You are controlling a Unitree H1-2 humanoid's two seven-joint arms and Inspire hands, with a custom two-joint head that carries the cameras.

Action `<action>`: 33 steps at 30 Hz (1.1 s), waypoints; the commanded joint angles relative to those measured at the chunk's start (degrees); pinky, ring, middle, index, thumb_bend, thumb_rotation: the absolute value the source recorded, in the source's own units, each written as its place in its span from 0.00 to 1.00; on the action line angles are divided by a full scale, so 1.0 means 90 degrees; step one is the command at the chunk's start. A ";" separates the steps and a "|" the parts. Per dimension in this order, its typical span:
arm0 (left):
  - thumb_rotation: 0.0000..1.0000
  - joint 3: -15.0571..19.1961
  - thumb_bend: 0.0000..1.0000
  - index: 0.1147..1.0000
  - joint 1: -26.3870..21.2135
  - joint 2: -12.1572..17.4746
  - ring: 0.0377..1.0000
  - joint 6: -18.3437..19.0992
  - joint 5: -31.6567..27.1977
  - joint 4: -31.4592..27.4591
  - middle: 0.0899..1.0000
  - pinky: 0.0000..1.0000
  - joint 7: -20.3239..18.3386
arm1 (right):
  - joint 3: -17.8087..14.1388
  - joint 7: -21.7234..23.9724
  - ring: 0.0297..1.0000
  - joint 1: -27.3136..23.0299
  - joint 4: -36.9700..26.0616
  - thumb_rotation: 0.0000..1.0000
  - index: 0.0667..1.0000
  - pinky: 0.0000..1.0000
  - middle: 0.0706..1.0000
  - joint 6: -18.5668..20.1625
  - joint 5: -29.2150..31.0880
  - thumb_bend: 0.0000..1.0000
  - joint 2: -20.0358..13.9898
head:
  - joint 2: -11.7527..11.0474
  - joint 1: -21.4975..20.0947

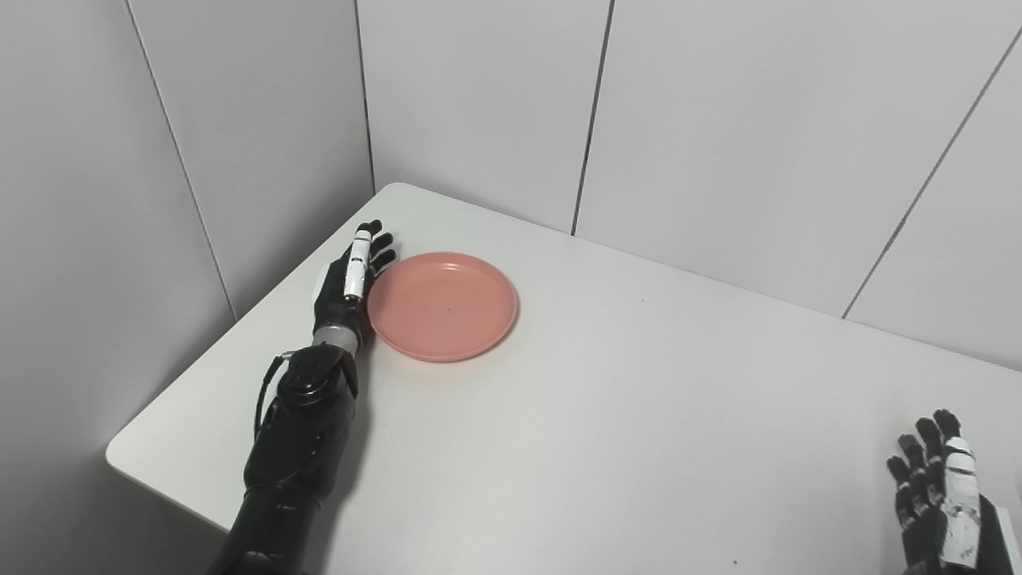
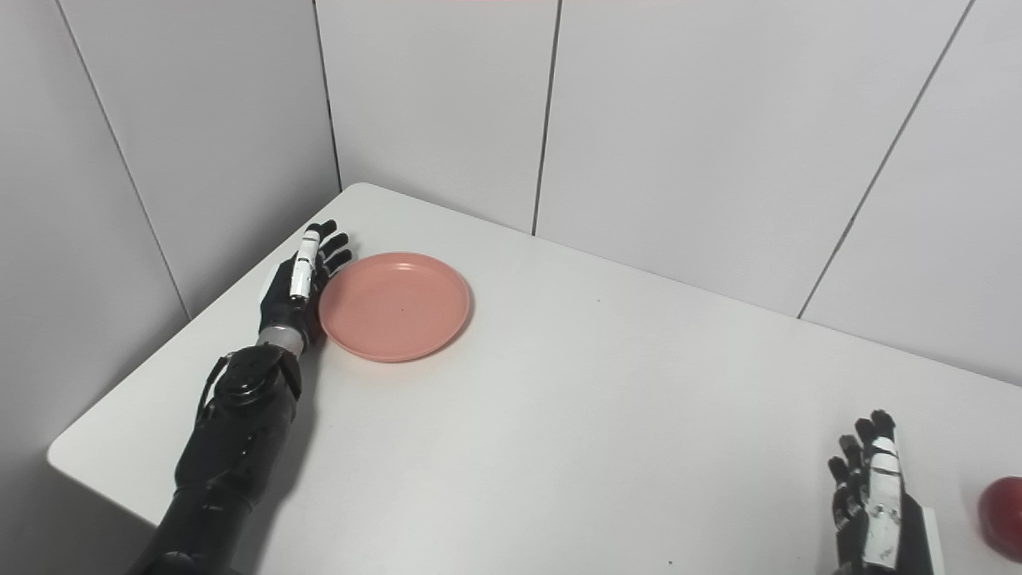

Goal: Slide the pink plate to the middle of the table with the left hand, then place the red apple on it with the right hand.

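Pink plate [image 1: 441,305] sits near the desk's [image 1: 607,415] far-left corner, well off centre. Our left hand [image 1: 349,279] is edge-on, flat against the plate's left rim, fingers [image 1: 382,243] straight, holding nothing. Plate looks like light rigid plastic with a slick base; it should slide easily, so we push low on the rim, not over it. Our right hand [image 2: 874,499] waits open near the right corner, red apple [image 2: 1003,515] just beside it: firm, round, could roll, so wrap around its middle.
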 commanded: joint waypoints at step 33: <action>1.00 -0.0636 0.30 0.86 -0.0415 -0.0394 0.89 0.0279 0.0229 -0.0163 0.89 0.88 -0.0271 | 0.0048 0.0030 1.00 -0.0150 -0.0247 1.00 1.00 1.00 1.00 -0.0148 -0.0162 0.09 0.0019 | 0.0180 -0.0300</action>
